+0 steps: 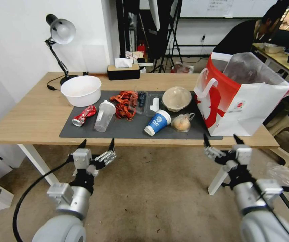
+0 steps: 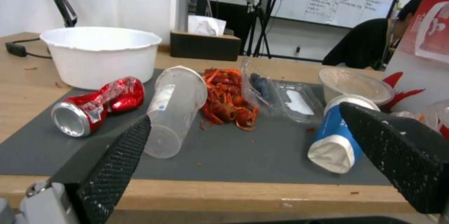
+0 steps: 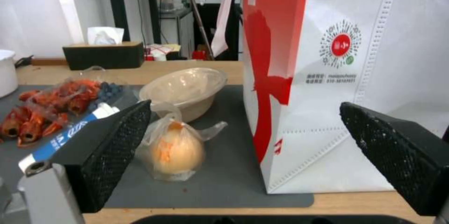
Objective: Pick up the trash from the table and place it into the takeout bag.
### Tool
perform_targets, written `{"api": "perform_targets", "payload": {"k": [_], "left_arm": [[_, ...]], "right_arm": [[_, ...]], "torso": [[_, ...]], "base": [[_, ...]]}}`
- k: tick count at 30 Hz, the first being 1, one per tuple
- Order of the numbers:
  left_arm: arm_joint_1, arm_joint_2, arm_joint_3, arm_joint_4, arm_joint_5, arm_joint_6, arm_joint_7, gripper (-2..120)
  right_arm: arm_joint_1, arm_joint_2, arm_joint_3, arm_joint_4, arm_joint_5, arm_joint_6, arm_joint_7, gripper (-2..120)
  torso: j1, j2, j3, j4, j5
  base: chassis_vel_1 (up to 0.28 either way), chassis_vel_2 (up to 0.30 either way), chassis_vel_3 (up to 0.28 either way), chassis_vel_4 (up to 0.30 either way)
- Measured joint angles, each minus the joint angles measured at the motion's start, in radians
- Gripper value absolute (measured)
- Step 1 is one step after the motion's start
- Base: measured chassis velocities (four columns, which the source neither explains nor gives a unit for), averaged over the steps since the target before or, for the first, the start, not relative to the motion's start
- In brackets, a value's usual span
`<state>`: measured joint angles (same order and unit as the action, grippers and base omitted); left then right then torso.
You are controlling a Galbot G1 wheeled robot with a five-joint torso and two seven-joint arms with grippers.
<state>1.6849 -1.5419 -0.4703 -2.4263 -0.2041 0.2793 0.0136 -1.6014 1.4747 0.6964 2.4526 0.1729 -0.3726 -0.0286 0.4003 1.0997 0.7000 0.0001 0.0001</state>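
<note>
Two grippers, left gripper and right gripper, wide open and empty before the table's front edge, trash along the mat, takeout bag upright at its right end

Head camera looks down; wrist cameras face table low, close.

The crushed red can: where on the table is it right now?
In the head view the crushed red can lies on its side at the mat's left end, between the white bowl and the toppled clear shaker cup.
</note>
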Motion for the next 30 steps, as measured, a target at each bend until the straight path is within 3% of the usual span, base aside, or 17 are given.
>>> {"api": "perform_targets", "payload": {"k": [7, 10, 11, 14, 30], "left_arm": [[-0.012, 0.006, -0.001, 0.021, 0.001, -0.020, 0.008, 100], [-0.014, 0.005, -0.002, 0.030, 0.002, -0.030, 0.011, 100], [-0.016, 0.001, -0.003, 0.037, 0.004, -0.037, 0.013, 100], [-0.019, -0.002, -0.003, 0.049, 0.008, -0.048, 0.017, 100], [-0.024, -0.010, -0.011, 0.076, 0.016, -0.071, 0.019, 100]], "right_arm": [[0.004, -0.003, 0.001, 0.002, 0.009, -0.006, 0.000, 100], [0.023, -0.039, -0.025, -0.032, 0.068, 0.037, 0.032, 100], [0.041, -0.081, -0.059, -0.075, 0.132, 0.089, 0.069, 100], [0.076, -0.132, -0.083, -0.135, 0.183, 0.115, 0.092, 100], [0.289, -0.269, -0.221, -0.378, 0.348, 0.127, 0.113, 100]], "torso": [[0.000, 0.000, 0.000, -0.0005, 0.0000], [0.000, 0.000, 0.000, -0.0006, -0.0004], [0.000, 0.000, 0.000, 0.0006, 0.0005], [0.000, 0.000, 0.000, 0.0001, 0.0000], [0.000, 0.000, 0.000, -0.0002, -0.0001]], "base": [[0.000, 0.000, 0.000, 0.000], [0.000, 0.000, 0.000, 0.000], [0.000, 0.000, 0.000, 0.000], [0.000, 0.000, 0.000, 0.000], [0.000, 0.000, 0.000, 0.000]]}}
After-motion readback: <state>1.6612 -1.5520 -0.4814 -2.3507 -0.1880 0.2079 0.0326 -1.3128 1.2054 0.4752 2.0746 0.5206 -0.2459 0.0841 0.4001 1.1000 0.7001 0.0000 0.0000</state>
